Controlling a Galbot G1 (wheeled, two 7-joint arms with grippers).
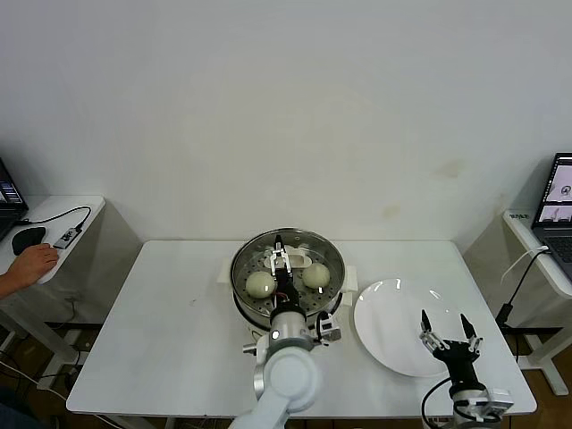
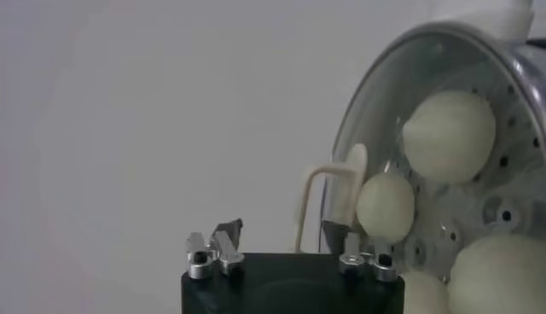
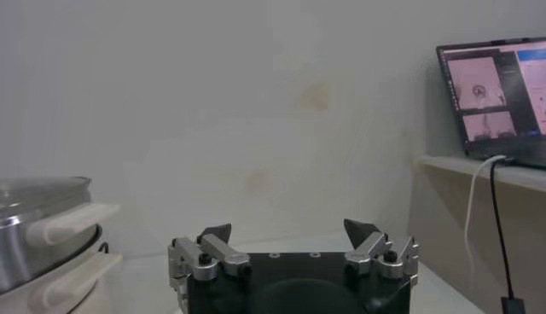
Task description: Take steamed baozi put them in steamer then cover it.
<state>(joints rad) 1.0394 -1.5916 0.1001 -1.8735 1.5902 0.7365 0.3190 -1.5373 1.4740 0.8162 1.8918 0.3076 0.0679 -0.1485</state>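
— So where's the lid [image 1: 288, 265]?
— On the steamer [image 1: 287, 299], mid-counter [image 1: 170, 331], glass over the buns [image 1: 260, 284]; they show through it from the left wrist. The left pincer [image 1: 280, 260] sits above the cream handle [image 2: 328, 200], fingers [image 2: 227, 232] apart either side of it, not clamped.
— And the other arm?
— Idle. The right pincer [image 1: 447, 327] hangs over the near edge of the white plate [image 1: 391, 313], just beside the steamer, fingers spread on nothing.
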